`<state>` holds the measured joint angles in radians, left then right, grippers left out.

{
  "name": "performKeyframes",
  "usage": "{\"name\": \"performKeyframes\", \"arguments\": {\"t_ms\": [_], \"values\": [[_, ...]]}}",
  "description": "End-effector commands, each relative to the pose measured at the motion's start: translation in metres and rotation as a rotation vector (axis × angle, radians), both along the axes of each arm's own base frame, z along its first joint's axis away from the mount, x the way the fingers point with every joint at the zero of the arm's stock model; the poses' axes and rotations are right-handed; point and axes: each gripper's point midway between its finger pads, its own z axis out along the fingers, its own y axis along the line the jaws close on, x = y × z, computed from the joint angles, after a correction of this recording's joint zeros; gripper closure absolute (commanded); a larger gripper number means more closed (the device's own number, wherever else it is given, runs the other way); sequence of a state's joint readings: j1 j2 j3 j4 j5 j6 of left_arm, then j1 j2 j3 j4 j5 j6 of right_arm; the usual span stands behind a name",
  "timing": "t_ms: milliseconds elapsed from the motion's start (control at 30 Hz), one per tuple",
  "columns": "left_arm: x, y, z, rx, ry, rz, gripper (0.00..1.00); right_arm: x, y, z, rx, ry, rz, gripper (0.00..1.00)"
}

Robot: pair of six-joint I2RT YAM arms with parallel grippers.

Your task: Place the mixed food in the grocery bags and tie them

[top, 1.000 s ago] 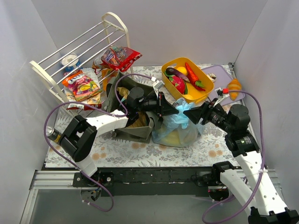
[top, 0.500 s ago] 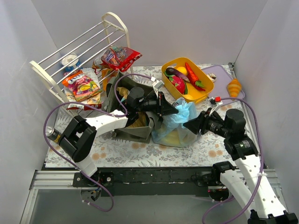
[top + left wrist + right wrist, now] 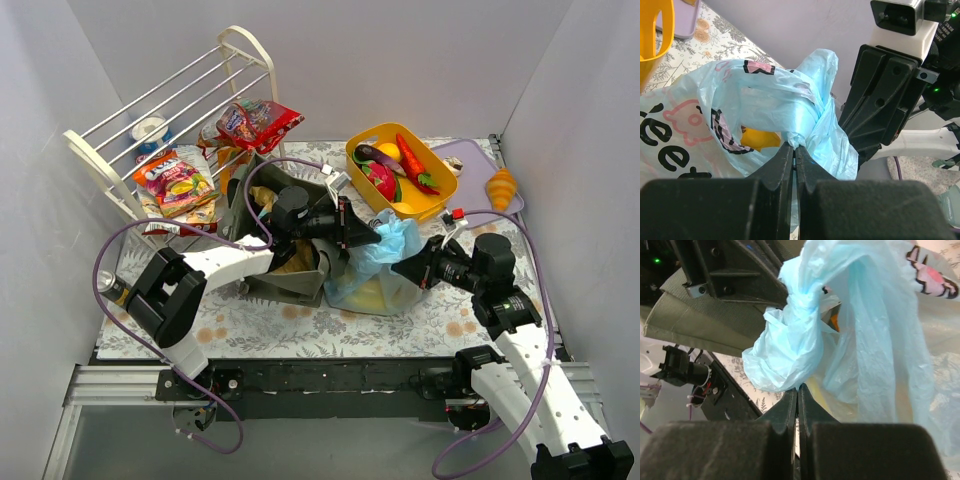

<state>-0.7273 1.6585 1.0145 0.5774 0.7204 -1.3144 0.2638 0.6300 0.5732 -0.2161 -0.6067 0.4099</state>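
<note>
The light-blue grocery bag (image 3: 375,285) stands mid-table with its handles twisted into a knot (image 3: 799,136). My left gripper (image 3: 375,238) (image 3: 794,146) is shut on that knot. My right gripper (image 3: 408,268) (image 3: 797,387) is shut, its tips pinching the lower edge of the loose blue handle lobe (image 3: 790,355). Something yellow (image 3: 757,140) shows through the plastic. The olive-green tote (image 3: 295,285) (image 3: 685,320) stands just left of the bag, under my left arm. Snack packets (image 3: 180,180) (image 3: 258,122) lie on the rack. An eggplant (image 3: 378,156) and a red pepper (image 3: 410,160) sit in the tub.
The yellow tub (image 3: 352,150) stands behind the blue bag. A white wire rack (image 3: 170,110) fills the back left. A purple board (image 3: 465,160) and a croissant (image 3: 502,187) lie at the back right. Grey walls close in both sides.
My right gripper dropped lower beside the bag and went from open to shut on the loose handle end. The left gripper kept its hold unmoved.
</note>
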Motion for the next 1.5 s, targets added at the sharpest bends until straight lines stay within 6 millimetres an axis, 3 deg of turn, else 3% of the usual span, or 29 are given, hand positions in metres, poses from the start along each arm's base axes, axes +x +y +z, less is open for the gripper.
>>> {"name": "performKeyframes", "arguments": {"t_ms": [0,67,167,333,600,900,1000,1200,1333,1467], "values": [[0.01,0.017,0.025,-0.023,-0.048,0.05,1.0,0.018,-0.011,0.014,-0.022,-0.064,-0.106,0.99],[0.013,0.025,0.028,-0.02,-0.054,0.067,1.0,0.025,-0.028,-0.001,-0.116,-0.022,-0.195,0.99],[0.019,0.036,0.026,0.004,-0.068,0.091,1.0,0.031,-0.046,0.002,-0.182,-0.025,-0.295,0.99],[0.023,0.049,0.028,0.028,-0.084,0.112,1.0,0.036,-0.062,0.007,-0.227,-0.032,-0.388,0.99],[0.038,0.067,0.033,0.064,-0.107,0.23,1.0,0.041,-0.097,-0.007,-0.324,0.003,-0.571,0.99],[0.063,0.082,0.034,0.105,-0.111,0.382,1.0,0.054,-0.123,-0.031,-0.409,0.064,-0.722,0.99],[0.068,0.088,0.026,0.13,-0.092,0.424,1.0,0.057,-0.131,-0.032,-0.435,0.064,-0.766,0.99],[0.07,0.098,-0.007,0.209,-0.042,0.474,1.0,0.048,-0.146,-0.067,-0.51,0.152,-0.827,0.99],[0.064,0.095,-0.014,0.222,-0.045,0.436,1.0,0.046,-0.147,-0.073,-0.5,0.142,-0.834,0.99],[0.047,0.072,-0.007,0.21,-0.097,0.328,1.0,0.05,-0.137,-0.059,-0.443,0.067,-0.786,0.99]]}}
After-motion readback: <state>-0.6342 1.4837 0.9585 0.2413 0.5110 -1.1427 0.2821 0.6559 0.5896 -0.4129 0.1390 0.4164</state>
